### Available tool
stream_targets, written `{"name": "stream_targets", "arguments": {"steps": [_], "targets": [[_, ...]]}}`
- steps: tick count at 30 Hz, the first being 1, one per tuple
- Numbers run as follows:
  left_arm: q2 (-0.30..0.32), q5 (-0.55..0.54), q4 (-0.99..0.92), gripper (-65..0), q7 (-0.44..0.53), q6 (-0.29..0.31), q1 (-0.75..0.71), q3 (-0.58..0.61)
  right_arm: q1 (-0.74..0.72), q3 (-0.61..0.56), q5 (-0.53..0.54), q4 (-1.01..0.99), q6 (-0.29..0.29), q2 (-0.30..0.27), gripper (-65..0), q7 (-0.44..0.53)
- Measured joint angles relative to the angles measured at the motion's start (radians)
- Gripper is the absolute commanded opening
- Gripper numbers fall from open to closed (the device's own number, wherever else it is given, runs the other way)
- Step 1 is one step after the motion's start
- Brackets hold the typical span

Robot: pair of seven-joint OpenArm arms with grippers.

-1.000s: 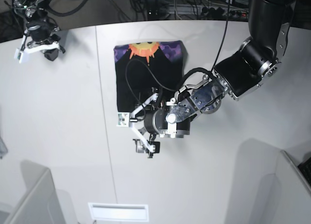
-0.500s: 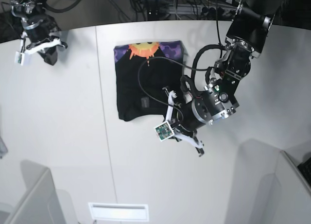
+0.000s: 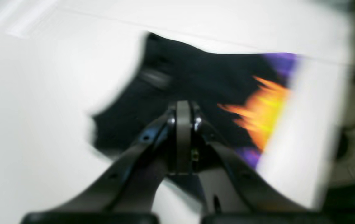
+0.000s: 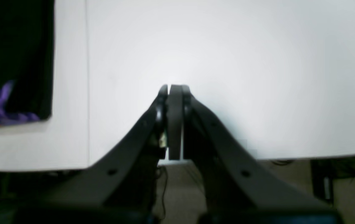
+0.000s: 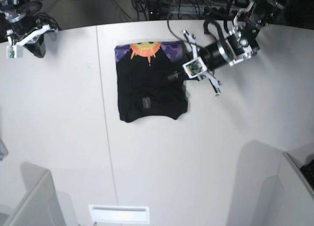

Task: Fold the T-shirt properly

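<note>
T-shirt: the black short-sleeved cloth T-shirt (image 5: 151, 81) lies folded into a compact rectangle flat on the white worktop (image 5: 196, 152), near the far edge, midway along it.
Print: the orange sun-and-purple print (image 5: 147, 49) faces up along the fold's far edge.
Tag: a small grey tag (image 5: 145, 102) lies on the black cloth towards the near edge.
Left gripper (image 3: 182, 109): jaws pressed together, holding nothing; above the T-shirt.
Right gripper (image 4: 172, 90): jaws pressed together, empty; at a far corner, well apart from the T-shirt.
Containers: none visible.
</note>
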State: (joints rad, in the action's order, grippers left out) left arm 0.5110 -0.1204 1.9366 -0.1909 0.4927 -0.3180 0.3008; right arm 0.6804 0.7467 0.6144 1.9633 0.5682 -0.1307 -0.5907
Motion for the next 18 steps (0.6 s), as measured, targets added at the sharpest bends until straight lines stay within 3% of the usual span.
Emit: {"name": "stream_targets", "arguments": {"steps": [3,8,12,18], "targets": [[-0.003,-0.006,0.008,-65.0,0.057,-0.060,-0.120,-0.078,0.039,0.000,-0.144,0.010,0.001,-0.016,-65.0,0.005],[-0.006,-0.006,0.010,-65.0,0.053,-0.060,-0.272,-0.210,0.069,-0.008,-0.324,0.018,0.008,-0.009,-65.0,0.009],[-0.006,-0.008,0.011,-65.0,0.057,-0.066,-0.383,-0.265,0.118,-0.009,-0.350,0.018,0.008,-0.012,-65.0,0.005],[-0.008,-0.006,0.006,-65.0,0.052,-0.069,-0.583,-0.285,0.158,-0.009,-0.351,0.018,0.009,-0.012,-65.0,-0.184]]}}
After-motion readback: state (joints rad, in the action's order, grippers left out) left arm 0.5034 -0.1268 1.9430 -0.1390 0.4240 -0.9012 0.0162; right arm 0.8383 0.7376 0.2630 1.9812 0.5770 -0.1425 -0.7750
